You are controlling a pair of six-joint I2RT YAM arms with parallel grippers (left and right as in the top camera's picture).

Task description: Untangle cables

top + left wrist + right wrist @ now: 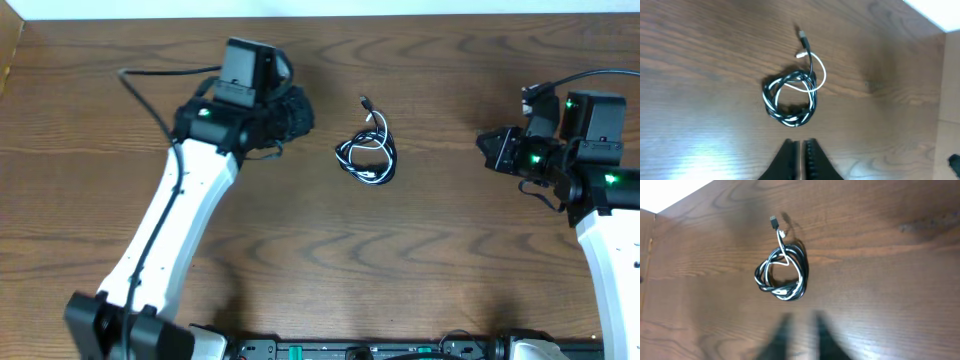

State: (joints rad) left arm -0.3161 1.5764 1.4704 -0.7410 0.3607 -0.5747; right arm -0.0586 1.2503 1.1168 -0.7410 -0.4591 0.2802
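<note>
The cables [368,172], one white and one black, lie wound together in a small coil at the middle of the table. A black plug [365,101] sticks out from the coil toward the far edge. In the left wrist view the coil [790,120] lies just ahead of my left gripper [800,142], whose jaws are pressed together on nothing. That left gripper [303,113] hangs to the left of the coil. My right gripper [484,146] is well to the coil's right. In the right wrist view the right gripper [802,317] is blurred, its fingers slightly apart and empty, short of the coil [785,294].
The wooden table [420,260] runs to a pale far edge [400,6]. A raised wooden side wall [8,45] stands at the far left. Thick black arm cables loop beside the left arm [150,95] and the right arm [590,75].
</note>
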